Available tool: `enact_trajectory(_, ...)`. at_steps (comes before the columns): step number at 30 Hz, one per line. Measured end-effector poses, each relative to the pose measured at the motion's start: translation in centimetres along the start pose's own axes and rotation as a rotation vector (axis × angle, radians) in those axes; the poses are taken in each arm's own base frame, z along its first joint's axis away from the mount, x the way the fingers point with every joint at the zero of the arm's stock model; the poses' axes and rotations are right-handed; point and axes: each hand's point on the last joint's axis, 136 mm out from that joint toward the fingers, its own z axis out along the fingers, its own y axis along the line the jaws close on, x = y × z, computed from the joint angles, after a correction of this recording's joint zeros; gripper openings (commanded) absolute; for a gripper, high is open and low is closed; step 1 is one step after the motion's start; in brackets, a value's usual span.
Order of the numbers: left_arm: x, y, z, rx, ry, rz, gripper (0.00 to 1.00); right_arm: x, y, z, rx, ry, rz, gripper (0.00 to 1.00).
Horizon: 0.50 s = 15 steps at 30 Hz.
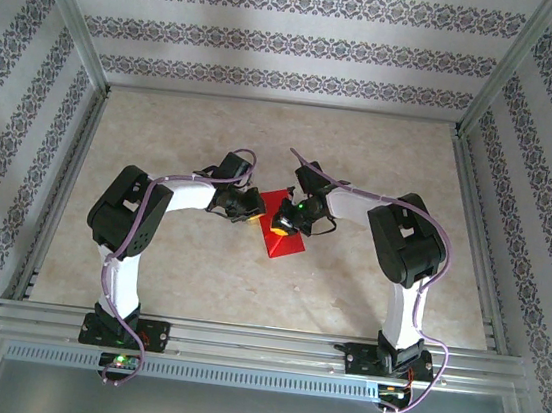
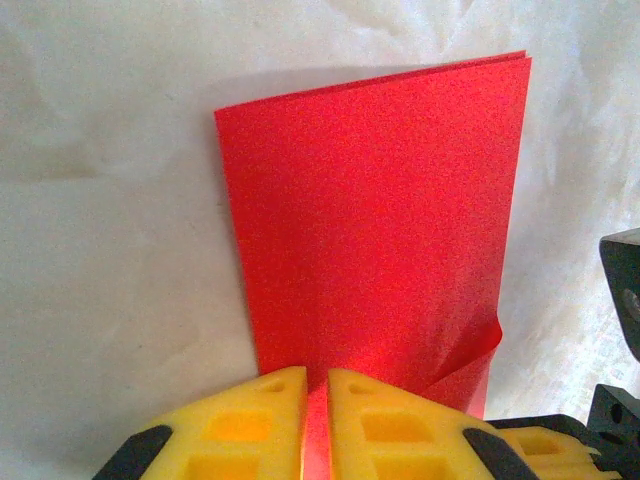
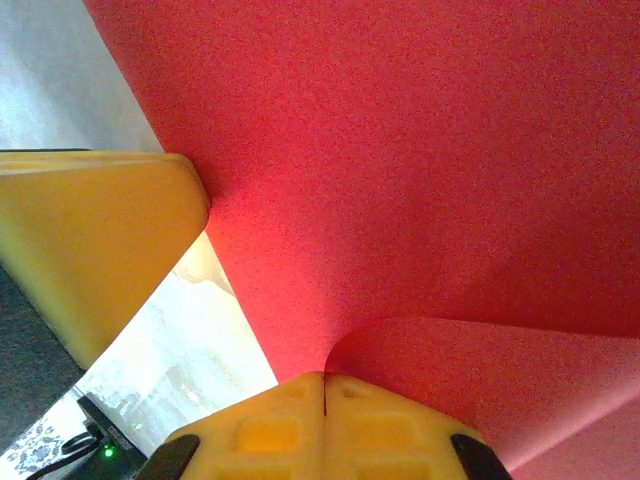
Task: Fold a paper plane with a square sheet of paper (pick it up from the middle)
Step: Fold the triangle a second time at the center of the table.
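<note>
The red sheet of paper [image 1: 285,240] lies in the middle of the table, folded double into a rectangle [image 2: 370,220], not a pointed plane shape. My left gripper [image 2: 317,385] presses down on its left side, the yellow fingers [image 2: 250,420] almost together with a thin slit of red between them. It sits at the paper's left edge [image 1: 251,208]. My right gripper [image 3: 324,385] is shut on a flap of the paper [image 3: 480,380] that curls up from the sheet, at the paper's right side [image 1: 282,228]. One corner [image 2: 470,360] is lifted and bent.
The pale marbled tabletop [image 1: 199,258] surrounds the paper. A metal frame rail [image 1: 239,343] runs along the near edge, and patterned walls enclose the cell. Both arms arch inward and nearly meet; a left finger [image 3: 90,250] shows close beside my right gripper.
</note>
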Motion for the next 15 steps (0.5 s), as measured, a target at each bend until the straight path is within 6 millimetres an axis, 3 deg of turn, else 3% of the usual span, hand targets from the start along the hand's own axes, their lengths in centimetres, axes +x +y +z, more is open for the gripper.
enact_trajectory(15,0.01,0.01,0.01,0.0,0.001,0.0,0.14,-0.11,-0.16,0.24,0.003,0.001,0.002,0.03)
